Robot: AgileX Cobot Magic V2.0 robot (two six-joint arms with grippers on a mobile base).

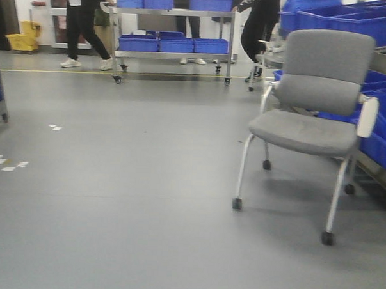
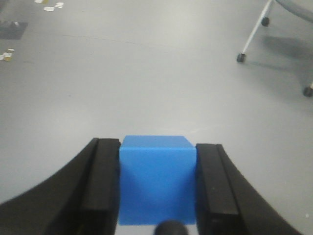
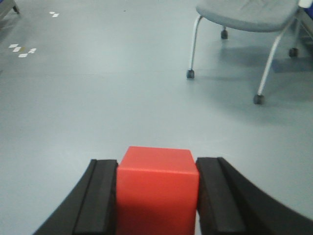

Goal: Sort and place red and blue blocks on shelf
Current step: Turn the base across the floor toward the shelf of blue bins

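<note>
Much grey floor [image 1: 113, 211] ahead. Off at the right edge, the shelf [image 1: 385, 63] with its blue bins [image 1: 339, 20]; far back, a wheeled cart [image 1: 178, 55] loaded with more bins (people [image 1: 83, 24] around it). Nearer, in front of the shelf, a grey chair [image 1: 317, 99] on castors. Down at the left gripper [image 2: 157, 156]: clamped on the blue block [image 2: 157, 191], black pads [image 2: 102, 181] flush against both side faces, floor beyond. Same at the right gripper [image 3: 157, 169]: closed on the red block [image 3: 156, 200], held squarely between the pads. Neither block on the shelf; both well apart from it, out over open floor.
</note>
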